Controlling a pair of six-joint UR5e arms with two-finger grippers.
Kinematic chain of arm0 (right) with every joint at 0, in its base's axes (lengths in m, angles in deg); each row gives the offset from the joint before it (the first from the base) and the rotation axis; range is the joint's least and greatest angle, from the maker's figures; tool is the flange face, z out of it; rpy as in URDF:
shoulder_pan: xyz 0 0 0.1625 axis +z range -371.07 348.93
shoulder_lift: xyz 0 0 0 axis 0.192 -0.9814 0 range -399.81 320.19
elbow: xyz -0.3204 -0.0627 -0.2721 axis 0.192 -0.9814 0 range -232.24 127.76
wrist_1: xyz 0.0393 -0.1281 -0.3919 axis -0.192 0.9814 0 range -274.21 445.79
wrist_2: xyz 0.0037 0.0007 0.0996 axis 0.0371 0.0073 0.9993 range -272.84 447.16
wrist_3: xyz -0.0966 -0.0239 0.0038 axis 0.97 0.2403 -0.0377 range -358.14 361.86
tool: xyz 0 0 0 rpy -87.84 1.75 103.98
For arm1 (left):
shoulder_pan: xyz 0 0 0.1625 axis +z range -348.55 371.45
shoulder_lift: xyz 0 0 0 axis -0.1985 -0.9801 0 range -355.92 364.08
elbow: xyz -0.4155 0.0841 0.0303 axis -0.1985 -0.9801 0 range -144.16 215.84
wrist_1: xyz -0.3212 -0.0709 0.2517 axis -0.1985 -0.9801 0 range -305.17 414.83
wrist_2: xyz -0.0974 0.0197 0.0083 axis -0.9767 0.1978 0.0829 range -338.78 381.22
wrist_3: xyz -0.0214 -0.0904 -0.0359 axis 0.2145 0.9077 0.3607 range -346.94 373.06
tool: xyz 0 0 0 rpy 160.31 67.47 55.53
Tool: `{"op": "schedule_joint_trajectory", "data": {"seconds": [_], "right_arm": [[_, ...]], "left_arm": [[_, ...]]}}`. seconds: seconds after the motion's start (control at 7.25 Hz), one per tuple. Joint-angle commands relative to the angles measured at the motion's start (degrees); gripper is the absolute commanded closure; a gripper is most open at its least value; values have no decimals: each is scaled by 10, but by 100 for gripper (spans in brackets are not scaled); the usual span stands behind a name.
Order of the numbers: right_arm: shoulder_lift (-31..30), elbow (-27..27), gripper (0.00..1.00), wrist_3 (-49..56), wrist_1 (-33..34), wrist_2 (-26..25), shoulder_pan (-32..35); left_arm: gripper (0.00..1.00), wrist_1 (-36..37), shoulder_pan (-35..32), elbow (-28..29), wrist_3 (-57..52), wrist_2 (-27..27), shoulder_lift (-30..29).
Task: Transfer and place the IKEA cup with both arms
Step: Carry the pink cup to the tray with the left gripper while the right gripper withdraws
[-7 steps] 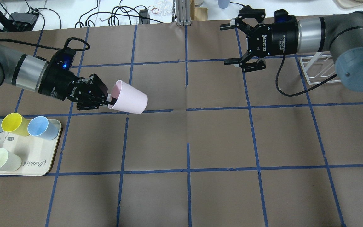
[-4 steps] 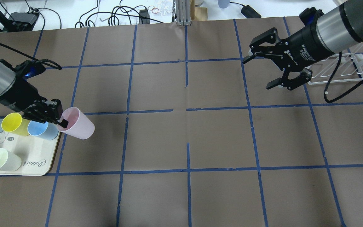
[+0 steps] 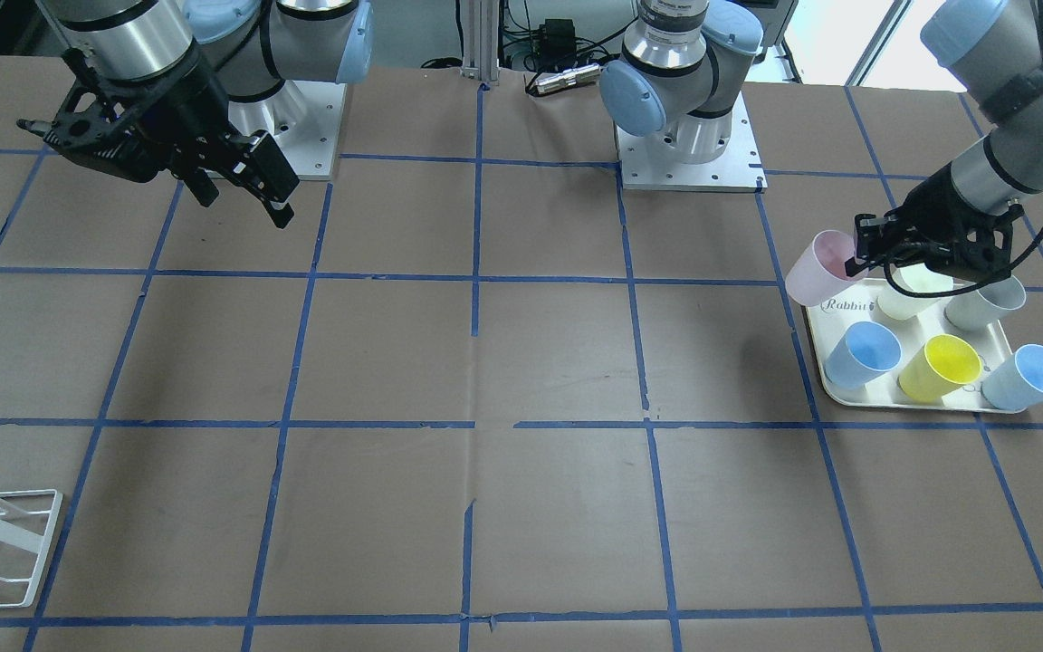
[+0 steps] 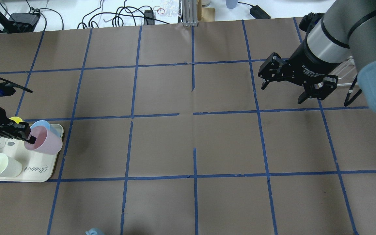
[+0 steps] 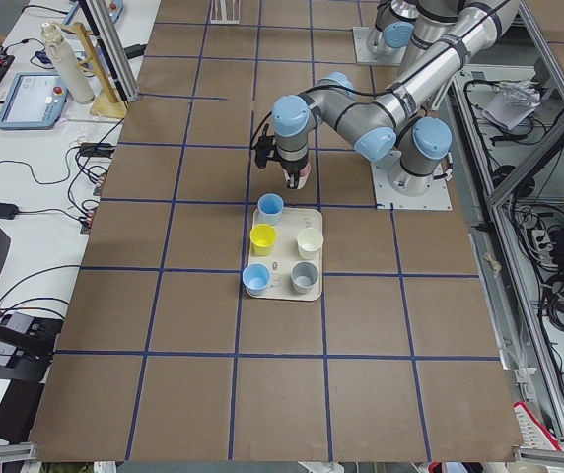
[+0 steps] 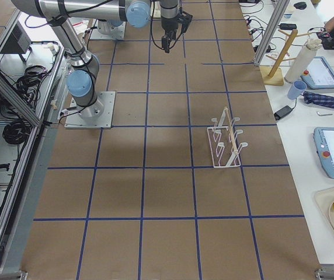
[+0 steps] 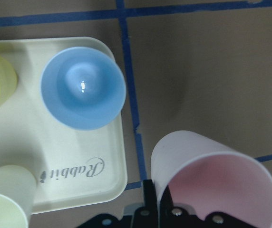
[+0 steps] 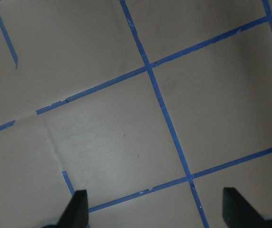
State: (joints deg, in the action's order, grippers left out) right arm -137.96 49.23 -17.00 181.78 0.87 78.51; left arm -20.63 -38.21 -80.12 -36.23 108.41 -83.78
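The pale pink IKEA cup (image 4: 44,143) hangs tilted from my left gripper (image 4: 29,138), which is shut on its rim, one finger inside. It sits at the right edge of the cream tray (image 4: 39,174). In the front-facing view the cup (image 3: 818,267) is at the tray's corner nearest the robot, with the left gripper (image 3: 861,263) beside it. The left wrist view shows the cup (image 7: 217,185) over brown paper just beside the tray (image 7: 79,156). My right gripper (image 4: 282,94) is open and empty, far to the right, above the table (image 8: 156,209).
The tray holds light blue (image 3: 861,353), yellow (image 3: 938,367), light blue (image 3: 1028,376), cream (image 3: 915,290) and grey (image 3: 983,303) cups. A white wire rack (image 6: 225,140) stands on the right arm's side of the table. Blue tape lines grid the brown paper.
My left arm has carried the pink cup left and back, from mid-table to the tray's edge. My right gripper has swung down and turned, staying open.
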Motion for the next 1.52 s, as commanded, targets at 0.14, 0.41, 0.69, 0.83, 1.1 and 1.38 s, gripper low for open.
{"op": "schedule_joint_trajectory", "data": {"seconds": [0.14,0.41,0.69,0.83,1.1,1.38], "right_arm": [[2,-2,0,86,-9,-16,-4],[0,-5,0,88,-26,-48,-4],[-1,-6,0,87,-25,-48,-3],[-1,-7,0,87,-22,-42,-3],[-3,-13,0,87,-22,-39,-2],[-4,-13,0,87,-22,-40,-3]], "left_arm": [[100,90,63,-51,-95,9,-22],[100,95,68,-53,-121,10,-37],[100,98,69,-50,-124,11,-52],[100,129,69,-50,-125,14,-64],[100,131,69,-52,-127,14,-70],[100,126,69,-54,-126,15,-70]]}}
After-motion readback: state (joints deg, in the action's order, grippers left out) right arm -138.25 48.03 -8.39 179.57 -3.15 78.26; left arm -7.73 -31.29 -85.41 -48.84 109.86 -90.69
